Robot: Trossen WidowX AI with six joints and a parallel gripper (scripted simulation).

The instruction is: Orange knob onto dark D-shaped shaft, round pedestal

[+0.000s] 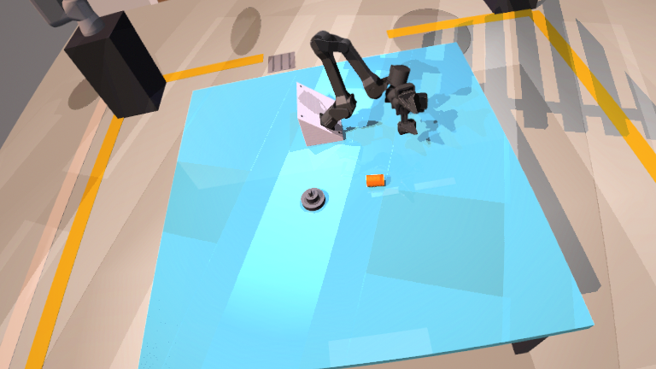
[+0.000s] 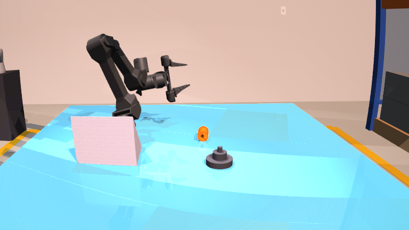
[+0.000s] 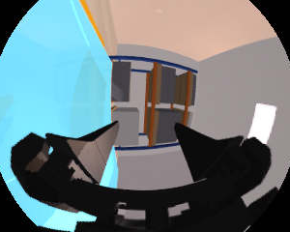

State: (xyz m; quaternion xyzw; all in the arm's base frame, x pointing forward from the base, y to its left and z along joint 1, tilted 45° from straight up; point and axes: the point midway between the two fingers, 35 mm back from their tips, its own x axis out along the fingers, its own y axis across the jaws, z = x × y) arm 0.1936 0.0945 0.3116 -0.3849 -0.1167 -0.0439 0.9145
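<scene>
orange knob (image 1: 375, 180) (image 2: 203, 133) lies on its side on the blue table (image 1: 271, 307) (image 2: 180, 215) (image 3: 34, 82), near the round pedestal (image 1: 313, 199) (image 2: 219, 161) but apart from it. in the exterior view one end of the knob shows a dark hole, too small there for its flat side to be made out; from the top view the hole cannot be seen at all. the pedestal stands upright, a wide disc with a narrower step on it and the shaft (image 1: 311, 192) (image 2: 219, 148) rising bare from the middle. which way the shaft's flat faces cannot be told from either view (it looks like a plain little peg).

the gripper (image 2: 188, 74) (image 3: 148, 124) hangs above the table with its jaws wide apart and nothing between them, its fingers one above the other in the exterior view. in the top view the gripper is a dark tangle, its fingertips hard to pick out. the wrist view is cut to a circle with black corners, and neither knob nor pedestal shows in it; beyond the fingers stands a storage rack (image 3: 153, 103). a pale wedge-shaped block (image 1: 324, 137) (image 2: 105, 141) hides the foot of the arm (image 1: 333, 73) (image 2: 111, 78) in the exterior view.
</scene>
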